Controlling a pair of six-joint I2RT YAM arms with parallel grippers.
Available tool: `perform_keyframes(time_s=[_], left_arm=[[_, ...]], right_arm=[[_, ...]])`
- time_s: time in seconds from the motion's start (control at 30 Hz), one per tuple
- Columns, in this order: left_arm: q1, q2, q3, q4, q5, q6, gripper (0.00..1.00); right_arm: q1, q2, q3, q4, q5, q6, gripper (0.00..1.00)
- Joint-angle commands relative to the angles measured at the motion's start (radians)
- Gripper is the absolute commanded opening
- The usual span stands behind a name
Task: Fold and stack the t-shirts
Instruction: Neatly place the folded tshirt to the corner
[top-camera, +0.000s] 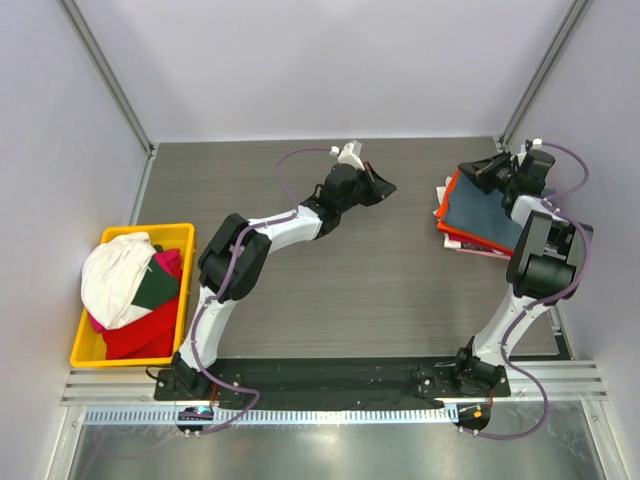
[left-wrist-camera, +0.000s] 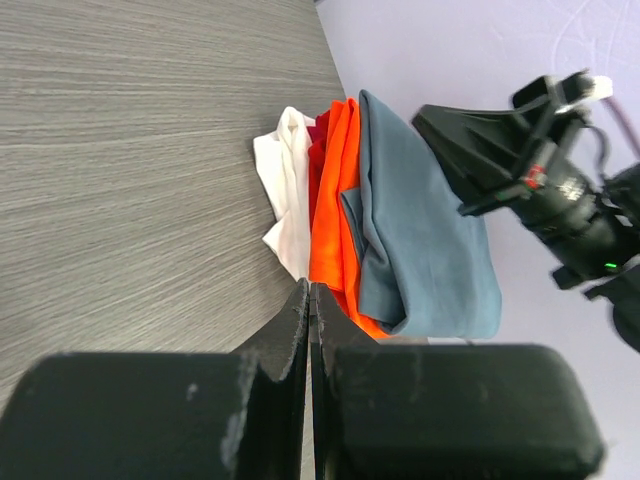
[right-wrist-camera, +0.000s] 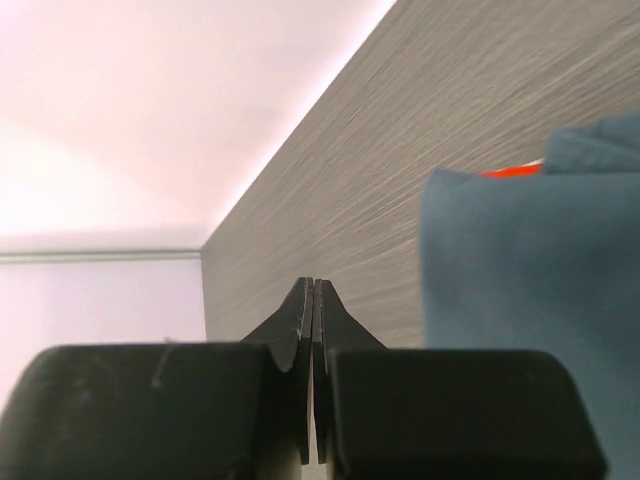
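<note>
Top external view: folded stack, blue-grey tee (top-camera: 488, 213) on orange tee (top-camera: 450, 195), sits far right on the bench (top-camera: 350, 300), the right jaws closed and empty at its far edge. Unfolded white tee (top-camera: 115, 280), green tee (top-camera: 160, 285) and red tee (top-camera: 140, 338) lie heaped in the yellow bin (top-camera: 175, 235) at the left edge. Left jaws, closed and empty mid-bench, look the nearer pair; the bin lies to their left and toward the bases, well apart, long axis near-to-far.

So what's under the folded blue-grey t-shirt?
Under the blue-grey t-shirt lie a bright orange t-shirt, a red one and a white cloth t-shirt. Only their edges show; the rest is covered.
</note>
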Motion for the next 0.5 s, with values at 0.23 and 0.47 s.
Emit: perform_keyframes(time_s=[0.23, 0.47], left_arm=[[0.006, -0.031, 0.062, 0.024, 0.015, 0.018, 0.00], [0.004, -0.040, 0.058, 0.017, 0.019, 0.026, 0.00]], right_arm=[[-0.031, 0.221, 0.018, 0.167, 0.008, 0.157, 0.01], [-0.035, 0.025, -0.043, 0.101, -0.011, 0.093, 0.01]])
